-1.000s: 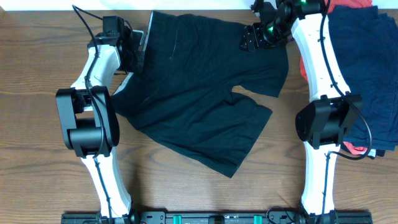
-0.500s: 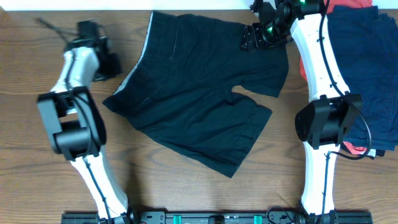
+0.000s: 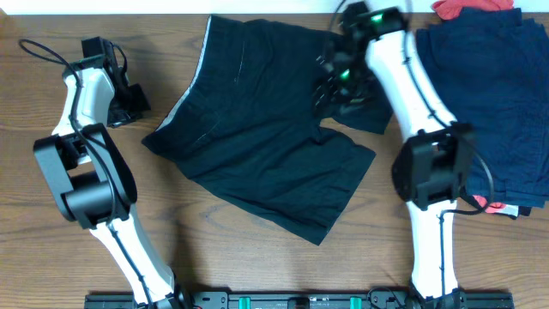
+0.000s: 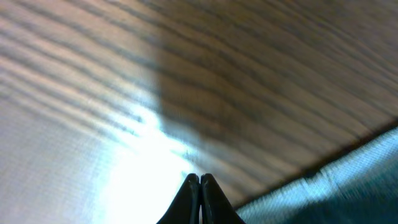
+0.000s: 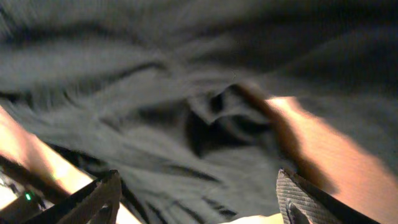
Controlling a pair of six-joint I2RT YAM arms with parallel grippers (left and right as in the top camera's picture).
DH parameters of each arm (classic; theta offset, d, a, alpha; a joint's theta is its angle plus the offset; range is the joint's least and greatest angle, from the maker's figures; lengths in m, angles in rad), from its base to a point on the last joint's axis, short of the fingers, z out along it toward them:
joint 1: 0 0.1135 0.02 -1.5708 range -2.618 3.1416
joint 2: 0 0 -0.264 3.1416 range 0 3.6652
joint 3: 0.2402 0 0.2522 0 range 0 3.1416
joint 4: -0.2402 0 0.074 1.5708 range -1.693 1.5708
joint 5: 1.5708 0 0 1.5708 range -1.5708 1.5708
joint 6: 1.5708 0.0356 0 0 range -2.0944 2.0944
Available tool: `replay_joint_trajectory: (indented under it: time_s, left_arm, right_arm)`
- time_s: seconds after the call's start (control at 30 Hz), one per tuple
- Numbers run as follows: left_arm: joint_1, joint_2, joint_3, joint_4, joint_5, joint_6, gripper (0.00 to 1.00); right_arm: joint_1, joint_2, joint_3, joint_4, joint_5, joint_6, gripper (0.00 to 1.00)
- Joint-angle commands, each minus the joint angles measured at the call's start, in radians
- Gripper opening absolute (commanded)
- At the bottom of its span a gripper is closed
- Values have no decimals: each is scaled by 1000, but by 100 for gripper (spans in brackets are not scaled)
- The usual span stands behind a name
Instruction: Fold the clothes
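The black fabric shorts (image 3: 257, 146) lie spread flat in the middle of the brown wooden table (image 3: 240, 257). The right gripper (image 3: 329, 86) hangs over their far right leg with its fingers wide apart, likely ready to pinch the cloth for a fold. The left gripper (image 3: 129, 96) sits just left of the shorts over bare wood, out of the way, with its fingers pressed together on nothing. A stack of navy blue clothes (image 3: 493, 94) lies to their right.

No writing, label, brand mark, number or sign can be read in any view: nothing legible is carried by the black shorts (image 3: 257, 142), and nothing is printed on the wooden table (image 3: 257, 266).
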Motion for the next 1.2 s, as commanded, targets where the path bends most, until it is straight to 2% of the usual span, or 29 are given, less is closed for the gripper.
replay_joint_trajectory:
  time_s: [0.0, 0.13, 0.23, 0.43, 0.87, 1.17]
  left_arm:
    - [2, -89, -2, -27, -6, 7, 6]
    - [6, -138, -2, -61, -6, 14, 6]
    - [18, -162, -2, -77, -6, 14, 7]
    - [48, -174, -2, -91, -6, 13, 8]
    - [26, -174, -2, -203, -5, 68, 15]
    - [-42, -174, -2, -292, -5, 132, 16]
  right_arm:
    - [92, -8, -60, -7, 10, 27, 78]
    - [175, -8, -134, 15, 12, 49, 78]
    - [225, -8, -188, 32, 86, 90, 78]
    - [264, -8, -298, 81, 146, 146, 78]
    - [235, -8, -613, 276, 273, 301, 80]
    - [96, -8, -779, 454, 280, 298, 85]
